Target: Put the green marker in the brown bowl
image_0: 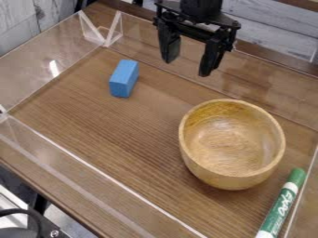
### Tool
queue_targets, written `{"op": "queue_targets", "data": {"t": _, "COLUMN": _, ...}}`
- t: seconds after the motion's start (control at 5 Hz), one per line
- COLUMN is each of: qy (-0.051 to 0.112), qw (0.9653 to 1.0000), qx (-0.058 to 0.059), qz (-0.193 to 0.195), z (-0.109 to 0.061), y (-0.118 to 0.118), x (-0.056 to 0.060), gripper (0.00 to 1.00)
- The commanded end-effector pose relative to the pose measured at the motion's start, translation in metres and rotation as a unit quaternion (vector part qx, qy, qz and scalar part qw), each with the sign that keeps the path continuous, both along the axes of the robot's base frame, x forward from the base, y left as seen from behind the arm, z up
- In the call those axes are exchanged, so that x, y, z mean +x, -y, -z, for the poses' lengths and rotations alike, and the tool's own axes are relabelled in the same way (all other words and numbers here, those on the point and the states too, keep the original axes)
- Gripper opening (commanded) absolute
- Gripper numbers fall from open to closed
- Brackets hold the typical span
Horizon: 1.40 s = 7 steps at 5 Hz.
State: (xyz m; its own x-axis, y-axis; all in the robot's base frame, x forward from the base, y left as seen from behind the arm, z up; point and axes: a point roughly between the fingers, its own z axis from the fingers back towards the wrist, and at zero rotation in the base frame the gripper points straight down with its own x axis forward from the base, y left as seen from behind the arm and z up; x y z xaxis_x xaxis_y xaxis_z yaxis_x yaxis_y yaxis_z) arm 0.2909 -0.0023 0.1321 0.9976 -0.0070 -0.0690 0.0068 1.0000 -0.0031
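The green marker [282, 203] lies on the table at the lower right, angled along the edge, just right of the brown bowl [232, 142]. The wooden bowl stands upright and holds nothing. My gripper [189, 52] hangs at the top centre, pointing down, its two black fingers spread apart with nothing between them. It is well above and to the left of the bowl, far from the marker.
A blue rectangular block [123, 78] lies on the wooden table to the left of the gripper. Clear acrylic walls [97, 33] border the table's back and left sides. The table's front edge runs along the lower left.
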Motion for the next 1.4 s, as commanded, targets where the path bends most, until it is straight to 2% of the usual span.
{"op": "queue_targets", "data": {"t": 0.0, "qy": -0.005, "qw": 1.0000, "qx": -0.002, "qz": 0.000, "z": 0.004, "y": 0.008, "x": -0.005, "gripper": 1.00}}
{"op": "queue_targets", "data": {"t": 0.4, "qy": 0.005, "qw": 0.9998, "qx": -0.014, "qz": 0.013, "z": -0.001, "y": 0.057, "x": -0.032, "gripper": 1.00}}
{"op": "queue_targets", "data": {"t": 0.8, "qy": 0.002, "qw": 0.9997, "qx": -0.019, "qz": 0.018, "z": 0.004, "y": 0.073, "x": -0.040, "gripper": 1.00}}
{"op": "queue_targets", "data": {"t": 1.0, "qy": 0.006, "qw": 0.9994, "qx": -0.023, "qz": 0.023, "z": 0.007, "y": 0.085, "x": -0.045, "gripper": 1.00}}
{"op": "queue_targets", "data": {"t": 1.2, "qy": 0.024, "qw": 0.9987, "qx": -0.028, "qz": 0.034, "z": 0.009, "y": 0.107, "x": -0.053, "gripper": 1.00}}
